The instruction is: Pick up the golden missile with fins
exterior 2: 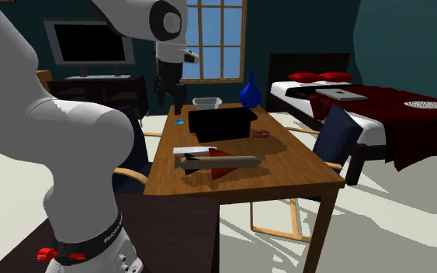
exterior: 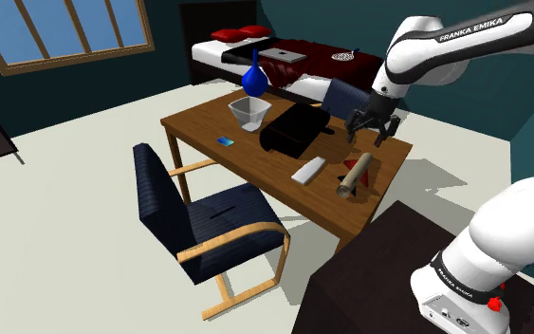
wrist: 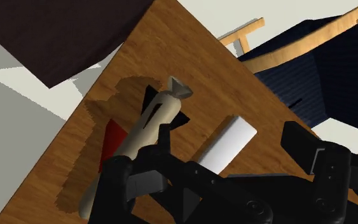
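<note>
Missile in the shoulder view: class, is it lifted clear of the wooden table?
No, the missile lies flat on the table, with the end effector hanging above it, apart.

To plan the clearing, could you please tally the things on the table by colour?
Blue: 2, vase and card
Black: 1, box
White: 2, bin and slab
Tan: 1, missile
Red: 1, small ring
Total: 7
</note>
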Robot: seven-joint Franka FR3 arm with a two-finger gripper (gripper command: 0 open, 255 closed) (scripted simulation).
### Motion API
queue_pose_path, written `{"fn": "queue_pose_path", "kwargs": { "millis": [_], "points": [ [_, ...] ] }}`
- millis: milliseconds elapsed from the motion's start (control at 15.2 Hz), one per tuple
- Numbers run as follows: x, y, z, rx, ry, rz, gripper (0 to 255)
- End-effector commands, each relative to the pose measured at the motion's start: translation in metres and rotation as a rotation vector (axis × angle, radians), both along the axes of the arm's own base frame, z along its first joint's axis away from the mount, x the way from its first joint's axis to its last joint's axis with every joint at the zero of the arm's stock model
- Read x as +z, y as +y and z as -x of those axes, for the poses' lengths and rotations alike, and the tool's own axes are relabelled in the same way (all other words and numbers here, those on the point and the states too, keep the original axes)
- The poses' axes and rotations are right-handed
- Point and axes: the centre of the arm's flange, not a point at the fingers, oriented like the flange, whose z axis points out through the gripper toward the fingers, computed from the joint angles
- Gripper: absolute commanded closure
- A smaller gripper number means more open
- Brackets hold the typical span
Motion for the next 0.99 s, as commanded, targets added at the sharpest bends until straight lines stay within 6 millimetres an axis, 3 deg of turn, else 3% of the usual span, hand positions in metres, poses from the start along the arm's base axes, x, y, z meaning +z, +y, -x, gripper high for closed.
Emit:
{"fn": "queue_pose_path", "kwargs": {
  "millis": [0,924],
  "points": [
    [-0.022,-0.013,-0.005,-0.077,-0.004,-0.005,0],
    [-0.18,-0.103,-0.025,-0.595,-0.015,-0.05,0]
  ]
}}
